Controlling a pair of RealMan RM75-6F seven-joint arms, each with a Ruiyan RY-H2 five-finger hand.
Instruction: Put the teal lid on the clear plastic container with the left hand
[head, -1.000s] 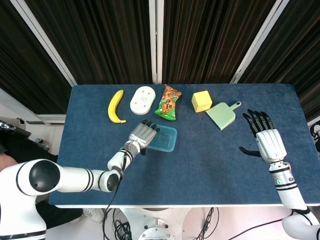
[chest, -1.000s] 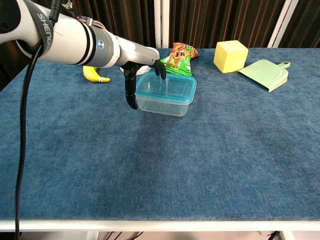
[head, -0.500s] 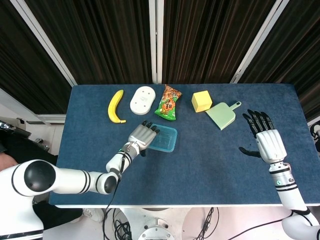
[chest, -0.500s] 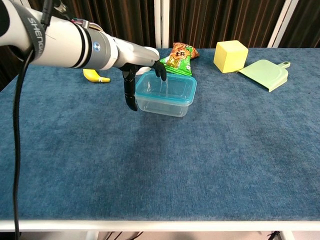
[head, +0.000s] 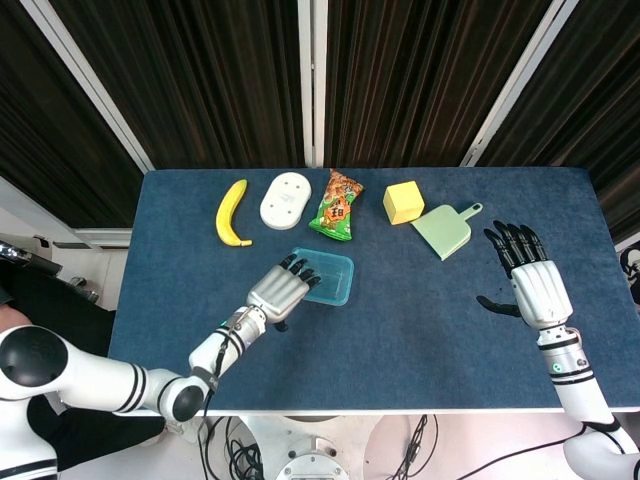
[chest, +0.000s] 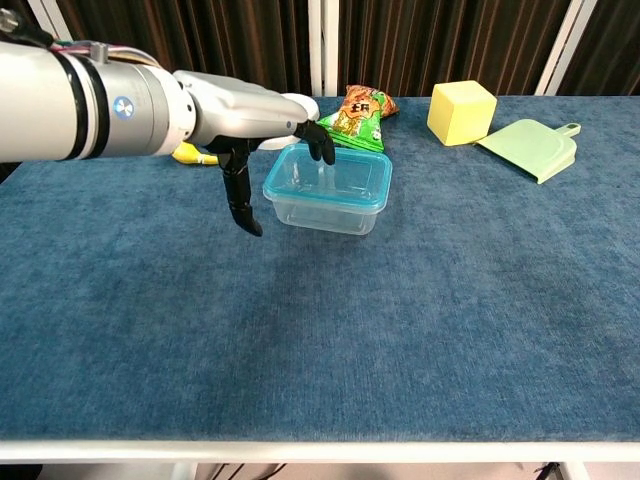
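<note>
Teal lid (chest: 327, 181) on clear container (chest: 330, 208); left robot hand (chest: 262, 150) released; right robot hand (head: 527, 280), head-view only, spread empty.

Along the far edge of the blue table (head: 420, 340) lie a banana (head: 231, 211), a white oval plate (head: 286, 198), a green snack bag (head: 338, 207), a yellow cube (head: 403, 202) and a pale green dustpan (head: 444, 230).

We see the container (head: 324, 277) on the table (head: 420, 330), with the snack bag (head: 338, 206) just behind it, the banana (head: 231, 212) behind-left, the dustpan (head: 446, 229) behind-right, and the left hand (head: 280, 291) at its left.
</note>
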